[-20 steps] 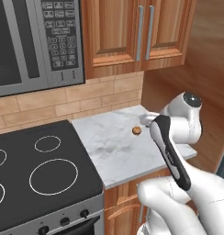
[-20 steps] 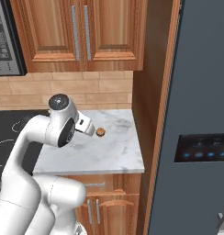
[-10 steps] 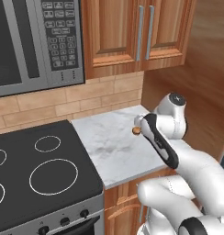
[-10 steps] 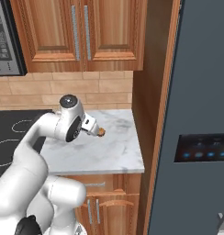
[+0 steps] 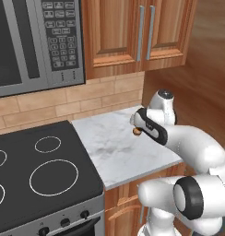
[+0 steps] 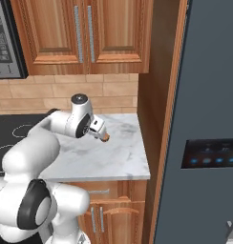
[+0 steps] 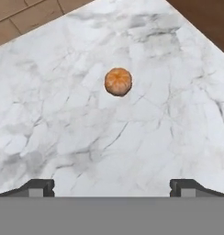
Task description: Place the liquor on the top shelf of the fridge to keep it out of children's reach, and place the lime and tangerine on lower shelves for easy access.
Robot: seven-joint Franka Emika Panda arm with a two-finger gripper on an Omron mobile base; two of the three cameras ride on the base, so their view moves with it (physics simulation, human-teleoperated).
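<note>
We are hovering our tool (image 7: pixel 112 186) spread wide above the marble counter (image 7: pixel 49 119); the tangerine (image 7: pixel 118 81) is sitting alone on it, ahead of the fingertips (image 7: pixel 40 186), untouched.

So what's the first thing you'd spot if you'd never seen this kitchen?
Probably the little orange tangerine, sitting all alone on the white marble counter. Right above it hangs the robot's pincer, wide open with nothing in it. You'd also notice the tall dark grey fridge on the right, its door shut and small blue lights glowing on the black panel.
</note>
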